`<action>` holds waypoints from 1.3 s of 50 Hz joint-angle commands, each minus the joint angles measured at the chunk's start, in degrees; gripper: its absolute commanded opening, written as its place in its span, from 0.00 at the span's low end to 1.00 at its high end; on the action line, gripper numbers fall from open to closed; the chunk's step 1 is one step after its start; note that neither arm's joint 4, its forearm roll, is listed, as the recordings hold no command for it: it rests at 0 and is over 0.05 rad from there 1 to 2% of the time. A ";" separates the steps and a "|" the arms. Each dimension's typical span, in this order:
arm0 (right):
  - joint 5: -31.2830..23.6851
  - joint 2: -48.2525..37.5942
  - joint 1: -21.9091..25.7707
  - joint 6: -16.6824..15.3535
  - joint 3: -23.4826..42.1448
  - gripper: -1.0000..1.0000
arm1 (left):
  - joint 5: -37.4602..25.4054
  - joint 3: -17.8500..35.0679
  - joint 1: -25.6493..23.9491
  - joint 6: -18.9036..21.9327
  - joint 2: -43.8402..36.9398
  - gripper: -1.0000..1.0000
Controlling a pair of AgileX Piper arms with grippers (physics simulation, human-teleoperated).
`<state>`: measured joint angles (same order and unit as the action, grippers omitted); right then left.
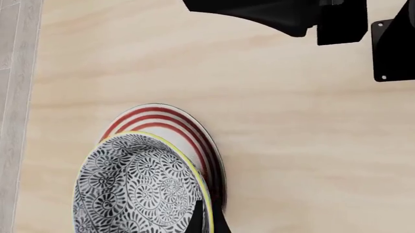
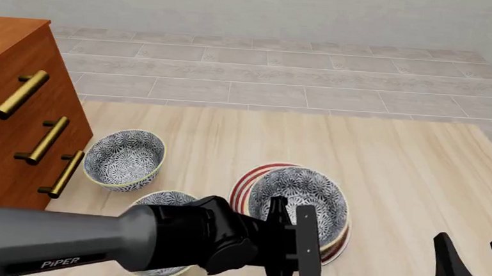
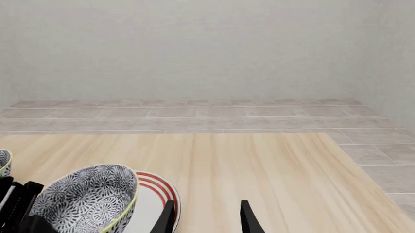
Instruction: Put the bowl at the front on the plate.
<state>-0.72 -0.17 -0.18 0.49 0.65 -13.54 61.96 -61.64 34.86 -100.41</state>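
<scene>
Bowl (image 2: 300, 200) is over the plate (image 2: 245, 180), near the bench's front edge around mid-width. Still held tilted, not yet seated; the plate's red rings show past its left and far sides, so it is off-centre toward the right.

Left end effector (image 2: 285, 233) is at the bowl's near rim, bowl lying straight ahead of it, away from the front edge. In the left wrist view one dark finger (image 1: 196, 221) overlaps the bowl (image 1: 139, 187) rim, so it reads as clamped on the rim wall, though the second finger is hidden. Judgement: next move is to lower the bowl onto the plate, then release, no sideways drag on the rim.

Right end effector (image 3: 206, 216) is idle toward the front-right corner, fingers a moderate gap apart, gripping nothing. Left arm is clearly nearer.

Bowl: round, deep, glazed-looking, dense blue-grey floral print, thin yellow lip. Plate (image 1: 188, 127): flat, white, wider than the bowl. Bench (image 2: 398, 160): pale wood grain. Two look-alike bowls (image 2: 125, 158) (image 2: 161, 200) sit toward the left, beside a wooden drawer unit (image 2: 13, 98) with brass handles.
</scene>
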 commanded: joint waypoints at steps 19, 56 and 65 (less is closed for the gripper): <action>-0.02 -0.01 0.00 0.01 0.00 1.00 | 1.54 1.48 1.17 0.62 -3.53 0.00; 0.00 0.00 -0.01 0.01 0.00 1.00 | 1.98 3.16 2.78 1.11 -6.13 0.00; 0.01 0.00 0.00 0.00 0.00 1.00 | 1.94 3.25 2.87 1.07 -6.22 1.00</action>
<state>-0.72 -0.17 -0.17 0.49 0.65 -11.68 64.85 -58.97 35.80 -106.55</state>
